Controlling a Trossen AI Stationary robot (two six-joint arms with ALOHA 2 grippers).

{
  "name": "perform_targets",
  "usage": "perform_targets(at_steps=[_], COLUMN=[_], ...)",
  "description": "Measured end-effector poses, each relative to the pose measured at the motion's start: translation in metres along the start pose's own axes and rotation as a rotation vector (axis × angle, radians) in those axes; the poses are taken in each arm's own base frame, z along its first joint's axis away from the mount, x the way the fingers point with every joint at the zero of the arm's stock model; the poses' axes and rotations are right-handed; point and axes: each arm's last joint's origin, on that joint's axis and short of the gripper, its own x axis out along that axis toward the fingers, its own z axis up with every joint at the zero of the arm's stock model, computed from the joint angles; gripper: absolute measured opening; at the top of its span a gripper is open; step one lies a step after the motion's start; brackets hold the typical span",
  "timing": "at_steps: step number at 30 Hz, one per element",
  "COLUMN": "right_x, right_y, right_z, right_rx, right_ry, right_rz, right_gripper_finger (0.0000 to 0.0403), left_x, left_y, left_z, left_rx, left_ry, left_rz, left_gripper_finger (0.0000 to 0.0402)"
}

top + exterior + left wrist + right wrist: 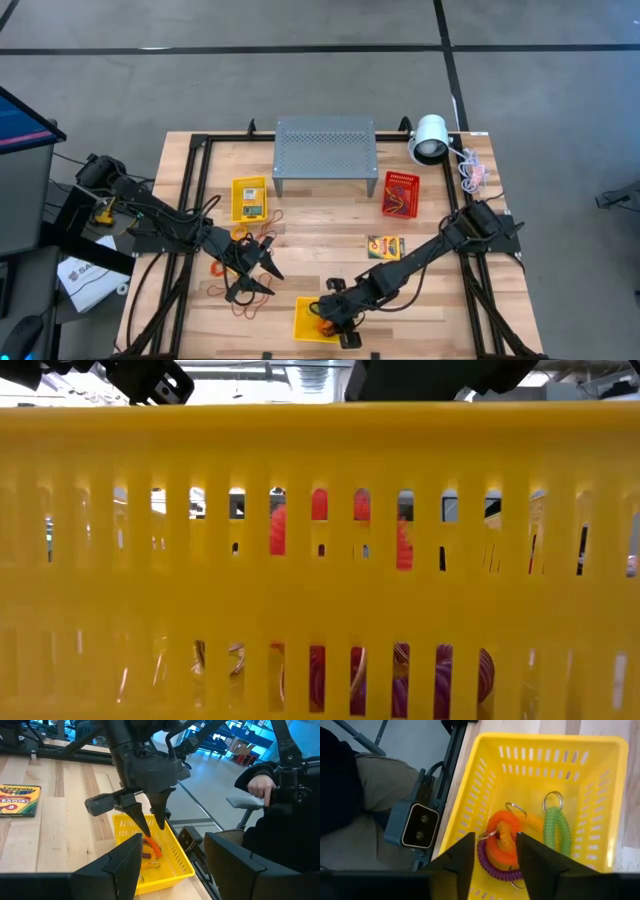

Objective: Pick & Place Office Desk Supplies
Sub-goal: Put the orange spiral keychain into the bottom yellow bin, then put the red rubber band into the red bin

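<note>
A yellow slotted basket stands at the table's near edge, and its wall fills the low view. In it lie an orange coil loop, a purple one and a green one, each with a key ring. My right gripper hangs open inside the basket, a finger on either side of the orange coil. My left gripper waits open to the basket's left, with nothing between its fingers. A crayon box lies flat on the table. Loose loops lie near my left gripper. My right gripper comes into the basket slanting down from above, with its open fingers on either side of the orange coil's raised bend. Whether either finger touches the coil, I cannot tell. The coil rests on the basket's floor among the other coils.
A grey perforated stand and a white lamp stand along the far edge. A red basket holding loops sits in front of the lamp. A seated person is just beyond the table's near edge.
</note>
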Motion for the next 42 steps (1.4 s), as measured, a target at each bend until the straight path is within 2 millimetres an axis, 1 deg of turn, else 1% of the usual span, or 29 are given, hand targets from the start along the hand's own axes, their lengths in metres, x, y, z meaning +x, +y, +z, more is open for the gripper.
perform_targets(at_steps=[4,7,13,16,19,23,26,28,30,33,36,38,40,42], right_x=[0.0,-0.004,-0.014,-0.028,-0.049,-0.085,-0.109,-0.121,-0.129,-0.134,-0.138,-0.143,-0.152,-0.162], right_y=[-0.004,-0.007,-0.007,0.0,0.007,0.018,0.022,0.022,0.022,0.021,0.016,0.01,0.005,0.001], right_z=[0.002,0.005,0.015,0.021,0.026,0.027,0.02,0.016,0.011,0.002,-0.014,-0.026,-0.039,-0.05], right_rx=[0.007,0.008,-0.06,-0.128,-0.205,-0.29,-0.306,-0.304,-0.309,-0.332,-0.347,-0.326,-0.291,-0.258], right_ry=[-0.01,-0.019,-0.095,-0.15,-0.201,-0.236,-0.21,-0.19,-0.168,-0.147,-0.137,-0.146,-0.19,-0.273], right_rz=[-0.003,-0.009,-0.059,-0.086,-0.147,-0.291,-0.433,-0.51,-0.577,-0.661,-0.705,-0.722,-0.715,-0.694], right_gripper_finger=[0.0177,0.0198,0.0214,0.0213,0.0209,0.0203,0.0199,0.0197,0.0196,0.0197,0.0196,0.0194,0.0192,0.019], left_x=[0.0,0.0,0.0,0.0,-0.001,-0.002,-0.003,-0.003,-0.004,-0.007,-0.011,-0.015,-0.02,-0.028], left_y=[0.0,0.0,0.001,0.003,0.007,0.011,0.013,0.017,0.022,0.034,0.05,0.058,0.064,0.066], left_z=[0.0,0.0,0.0,-0.002,-0.007,-0.012,-0.014,-0.014,-0.014,-0.015,-0.014,-0.011,-0.007,-0.004], left_rx=[0.0,0.001,0.003,0.008,0.008,0.012,0.022,0.024,0.018,-0.005,-0.048,-0.058,-0.062,-0.058], left_ry=[0.0,0.0,-0.002,0.011,0.05,0.089,0.093,0.092,0.101,0.124,0.135,0.123,0.115,0.122], left_rz=[0.0,0.0,0.028,0.079,0.148,0.241,0.309,0.363,0.406,0.469,0.544,0.58,0.611,0.635], left_gripper_finger=[0.0208,0.0208,0.0208,0.0208,0.0208,0.0208,0.0208,0.0208,0.0208,0.0208,0.0208,0.0208,0.0208,0.0208])
